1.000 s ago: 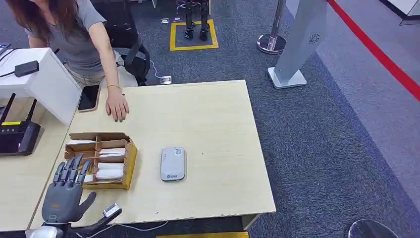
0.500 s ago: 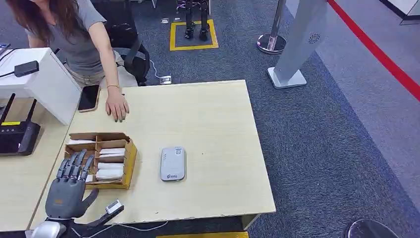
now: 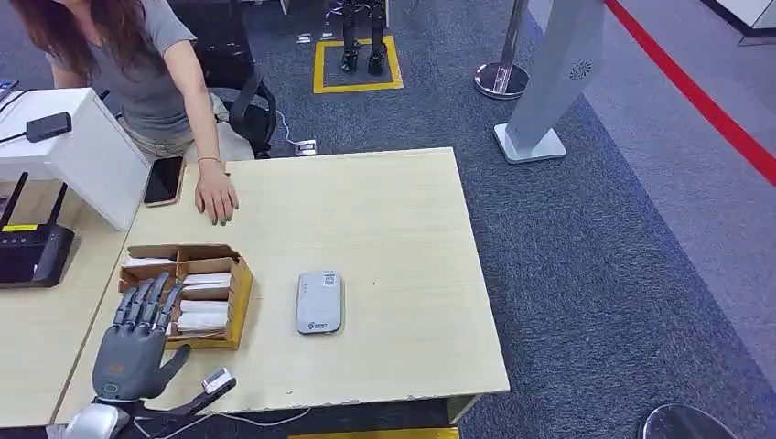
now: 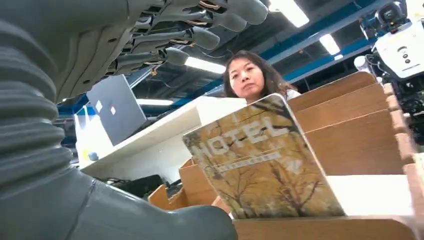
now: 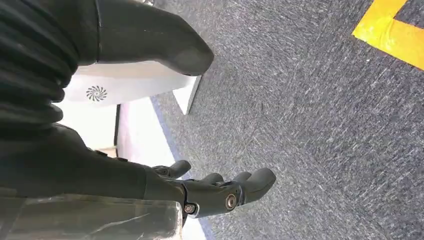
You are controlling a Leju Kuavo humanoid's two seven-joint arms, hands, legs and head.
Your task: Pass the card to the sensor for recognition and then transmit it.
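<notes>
The left hand (image 3: 137,334), released with fingers apart, hovers at the near left of the cardboard box (image 3: 240,297) where the cards (image 3: 203,314) lie; it wants a clean pinch on one card's edge before lifting toward the grey sensor (image 3: 318,302)

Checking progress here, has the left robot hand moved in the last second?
Yes. The left robot hand has edged forward, its fingertips now over the cardboard box.

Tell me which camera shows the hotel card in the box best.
The left wrist view: the card stands close up in the cardboard box, its HOTEL print readable. The head view shows just pale cards in that box; the right wrist view faces carpet.
</notes>
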